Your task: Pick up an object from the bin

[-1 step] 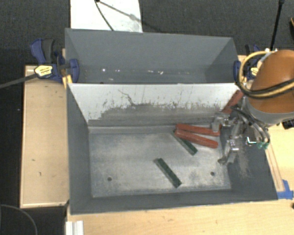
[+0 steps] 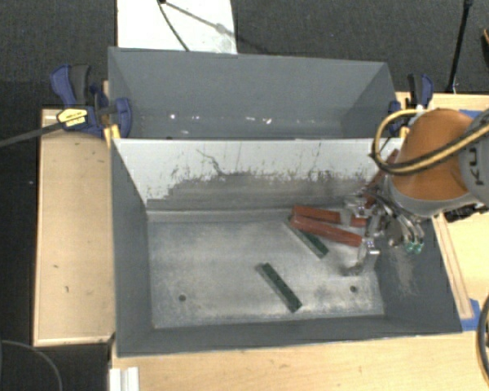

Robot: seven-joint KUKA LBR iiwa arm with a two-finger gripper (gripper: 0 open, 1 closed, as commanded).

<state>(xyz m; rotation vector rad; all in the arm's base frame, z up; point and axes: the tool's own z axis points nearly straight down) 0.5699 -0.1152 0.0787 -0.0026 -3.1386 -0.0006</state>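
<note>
Nearest to the front wall of the grey metal bin lies a dark green flat bar, alone on the floor and slanted from upper left to lower right. Farther back and to the right there is a small group. An upper reddish-brown long piece lies close to the back wall, and a lower reddish-brown long piece lies just in front of it; both run roughly left to right. A second dark green bar lies slanted, with its upper end under the lower reddish-brown long piece.

The gripper is down in the right back part of the bin, at the right ends of these two pieces and low over the floor. It is very near the lower one; if it touches it, I cannot tell. Whether the gripper is open or closed, and whether it has hold of anything, I also cannot tell. Behind it, the orange cover of the wrist stands over the right wall, with yellow cables looping beside it.
</note>
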